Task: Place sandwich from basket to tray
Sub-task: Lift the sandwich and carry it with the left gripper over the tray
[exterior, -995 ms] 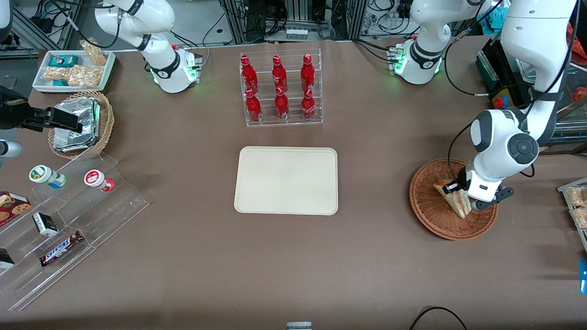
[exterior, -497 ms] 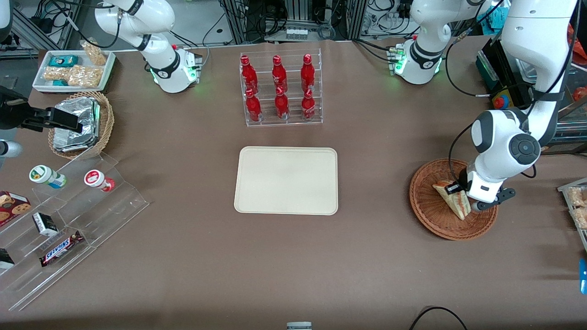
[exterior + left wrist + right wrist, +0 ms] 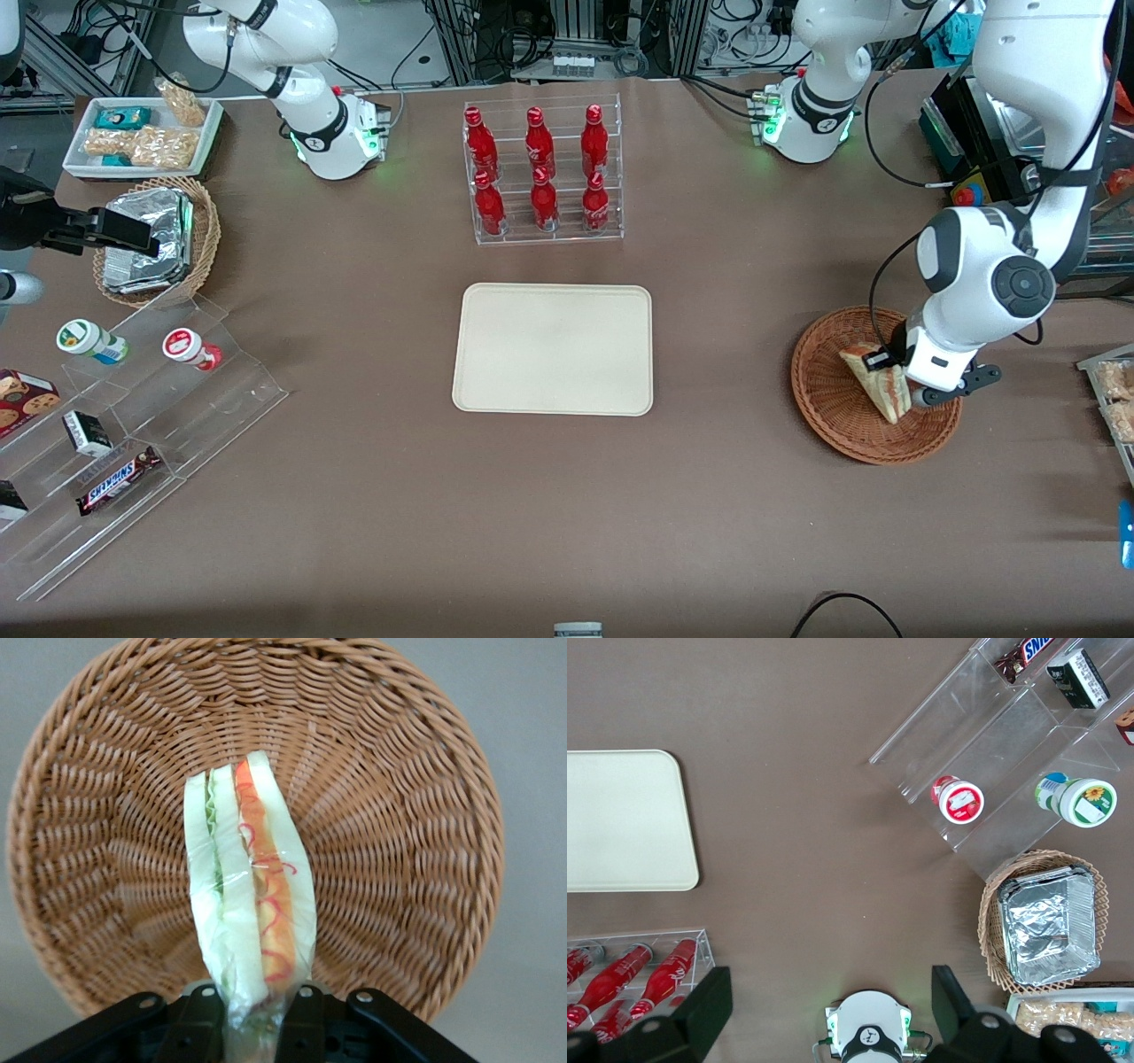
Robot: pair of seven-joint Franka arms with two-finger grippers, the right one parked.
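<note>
— Gripping only the narrow end, isn't it? The gripper [image 3: 254, 1028] has its fingers closed on the sandwich [image 3: 252, 921] at one tip of the wedge, and most of the wedge sticks out unsupported over the basket [image 3: 416, 859].

— Yes, and that looks like the weak point. The wrap is clear and slick, and the pinch appears to sit on film as much as on bread. A quick swing could let the wedge pivot between the fingers or slide out, judging by how little is held.

— Where would it land?

— Probably back in the basket [image 3: 833, 416], since the sandwich [image 3: 877, 383] hangs just above its floor under the gripper [image 3: 899, 390]. Whether it is fully clear of the wicker cannot be told.

— Anything between it and the tray [image 3: 553, 348]?

— Only bare brown table; the tray lies well apart, toward the middle. The rack of red bottles [image 3: 542, 173] stands farther from the front camera than the tray, off a straight path. The tray itself holds nothing.
</note>
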